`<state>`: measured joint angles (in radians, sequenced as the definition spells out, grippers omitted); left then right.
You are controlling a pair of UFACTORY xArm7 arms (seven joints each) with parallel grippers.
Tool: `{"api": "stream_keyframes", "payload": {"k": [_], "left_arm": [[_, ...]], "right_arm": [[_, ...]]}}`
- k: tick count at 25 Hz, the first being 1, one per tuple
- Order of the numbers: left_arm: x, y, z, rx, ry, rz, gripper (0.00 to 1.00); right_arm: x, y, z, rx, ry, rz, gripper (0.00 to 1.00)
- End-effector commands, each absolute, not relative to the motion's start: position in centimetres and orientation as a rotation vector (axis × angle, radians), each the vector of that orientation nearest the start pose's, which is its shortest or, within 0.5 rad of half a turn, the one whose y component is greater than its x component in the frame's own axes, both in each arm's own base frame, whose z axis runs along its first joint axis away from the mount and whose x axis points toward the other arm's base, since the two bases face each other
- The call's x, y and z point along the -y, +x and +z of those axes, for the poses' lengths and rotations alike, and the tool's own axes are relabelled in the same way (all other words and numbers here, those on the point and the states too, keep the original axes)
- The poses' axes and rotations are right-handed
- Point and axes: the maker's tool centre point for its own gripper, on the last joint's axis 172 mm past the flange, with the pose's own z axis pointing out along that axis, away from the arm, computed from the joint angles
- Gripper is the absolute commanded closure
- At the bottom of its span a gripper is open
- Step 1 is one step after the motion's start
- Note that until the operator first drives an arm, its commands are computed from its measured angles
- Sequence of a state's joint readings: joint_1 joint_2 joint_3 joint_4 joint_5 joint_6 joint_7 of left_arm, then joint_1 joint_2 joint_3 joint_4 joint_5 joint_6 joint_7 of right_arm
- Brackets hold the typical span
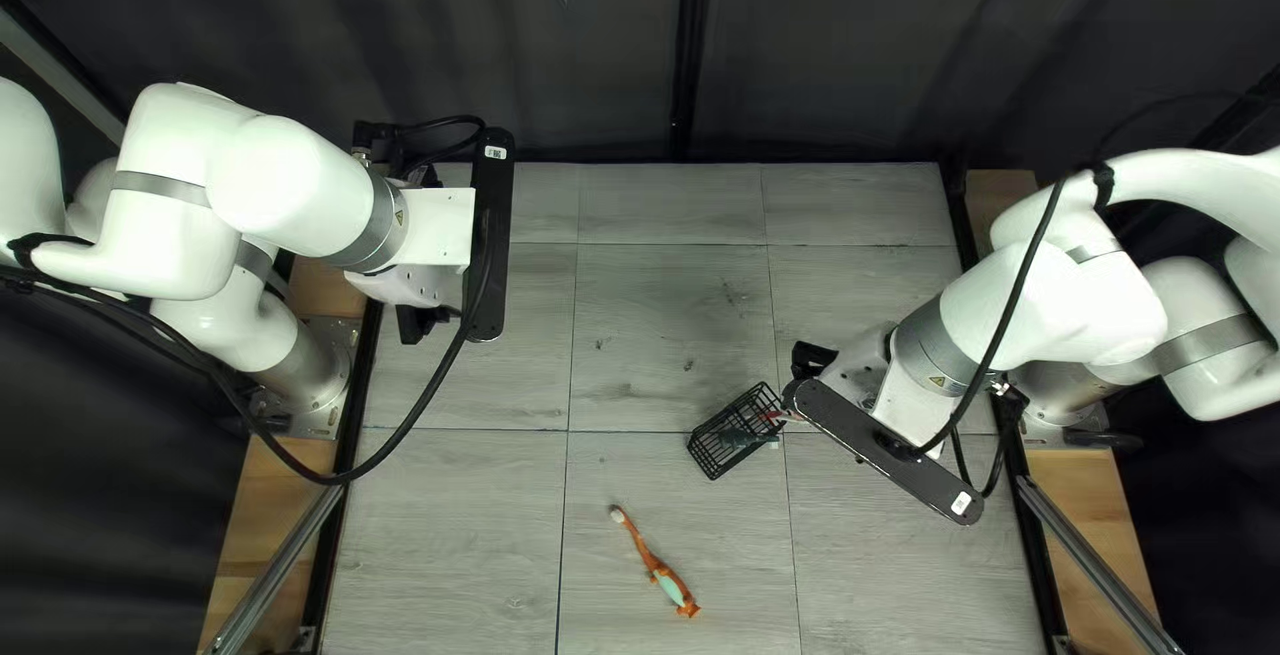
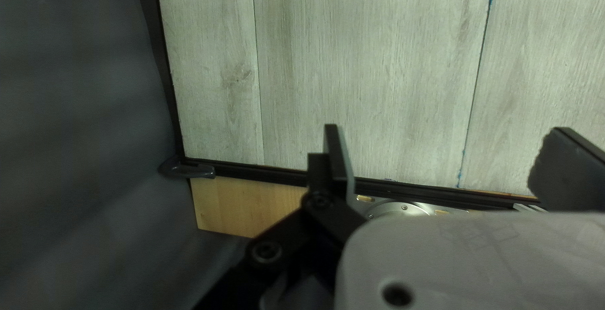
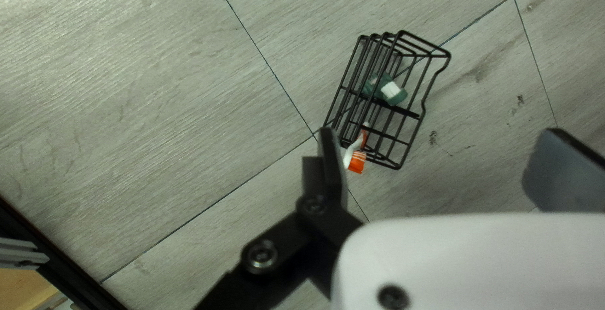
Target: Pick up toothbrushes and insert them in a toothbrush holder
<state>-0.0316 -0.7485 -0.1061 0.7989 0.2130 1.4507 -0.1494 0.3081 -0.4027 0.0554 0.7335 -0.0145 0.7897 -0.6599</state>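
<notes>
While both arms extend over the table [image 1: 667, 322], the left claw [image 1: 491, 235] sits above its left side, released, the two fingers set wide apart. The right claw [image 1: 883, 453] is likewise released, its fingers spread. The black wire holder [image 1: 736, 431] rests near one finger of the right claw, on the side facing the left claw; contact cannot be determined. The loose orange toothbrush [image 1: 654, 562] lies on the table, well apart from both claws and nearer the right one, toward the near edge. A green-and-white item [image 3: 386, 89] and an orange-and-white item [image 3: 357, 158] are seated in the holder, the latter closer to the right claw's finger.
</notes>
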Motion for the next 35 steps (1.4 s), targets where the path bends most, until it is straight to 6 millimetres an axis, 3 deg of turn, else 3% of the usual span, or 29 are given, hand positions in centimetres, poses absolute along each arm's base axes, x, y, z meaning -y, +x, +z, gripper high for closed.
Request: {"api": "stream_keyframes", "payload": {"k": [1, 4, 6, 8, 10, 12, 16, 25, 28, 29, 31, 32, 35], "left_arm": [[-1.8, 28.9, 33.5, 0.03, -2.865, -0.186, 0.0], [-1.8, 28.9, 33.5, 0.03, -2.865, -0.186, 0.0], [-1.8, 28.9, 33.5, 0.03, -2.865, -0.186, 0.0], [-1.8, 28.9, 33.5, 0.03, -2.865, -0.186, 0.0], [-1.8, 28.9, 33.5, 0.03, -2.865, -0.186, 0.0], [-1.8, 28.9, 33.5, 0.03, -2.865, -0.186, 0.0], [-1.8, 28.9, 33.5, 0.03, -2.865, -0.186, 0.0], [-1.8, 28.8, 33.3, 0.054, -2.886, -0.187, 0.0], [2.9, 34.0, 32.0, -0.078, -2.904, -0.263, 0.0], [5.4, 36.2, 31.3, -0.163, -2.912, -0.3, 0.0], [9.2, 38.3, 30.5, -0.276, -2.939, -0.359, 0.0], [10.0, 38.6, 30.6, -0.305, -2.958, -0.368, 0.0], [10.0, 38.6, 30.6, -0.305, -2.958, -0.368, 0.0]], "right_arm": [[-20.9, 37.7, 24.7, 1.543, -2.761, -0.459, 0.0], [-23.4, 34.2, 23.1, 1.443, -2.78, -0.361, 0.0], [-23.6, 32.2, 22.4, 1.339, -2.82, -0.255, 0.0], [-21.9, 30.4, 21.8, 1.22, -2.879, -0.146, 0.0], [-18.0, 28.9, 20.6, 1.035, -2.96, 0.011, 0.0], [-14.8, 28.4, 19.5, 0.923, -3.006, 0.104, 0.0], [-11.5, 27.3, 17.8, 0.828, -3.054, 0.157, 0.0], [-11.5, 27.3, 17.8, 0.828, -3.054, 0.157, 0.0], [-11.5, 27.3, 17.8, 0.828, -3.054, 0.157, 0.0], [-11.5, 27.3, 17.8, 0.828, -3.054, 0.157, 0.0], [-11.5, 27.3, 17.8, 0.828, -3.054, 0.157, 0.0], [-11.5, 27.3, 17.8, 0.828, -3.054, 0.157, 0.0], [-11.5, 27.3, 17.8, 0.828, -3.054, 0.157, 0.0]]}}
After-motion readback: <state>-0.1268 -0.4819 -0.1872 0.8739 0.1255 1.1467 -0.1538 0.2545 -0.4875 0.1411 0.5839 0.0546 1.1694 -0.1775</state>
